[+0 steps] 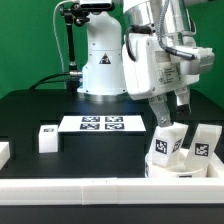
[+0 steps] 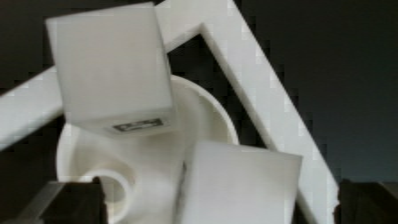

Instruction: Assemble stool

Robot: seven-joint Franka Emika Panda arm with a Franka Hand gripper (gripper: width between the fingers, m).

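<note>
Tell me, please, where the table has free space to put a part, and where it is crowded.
Free: the black table between the marker board and the front rail; also behind the loose leg, toward the exterior view's left. Crowded: the exterior view's right, where the gripper hangs over the seat and the legs standing on it.

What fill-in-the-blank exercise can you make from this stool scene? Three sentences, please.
1. The marker board lies on a ___ table.
2. One leg stands alone to the exterior view's ___ of the marker board.
3. The gripper hangs above the round ___, where two more legs stand.

Missing words: black; left; seat.
</note>
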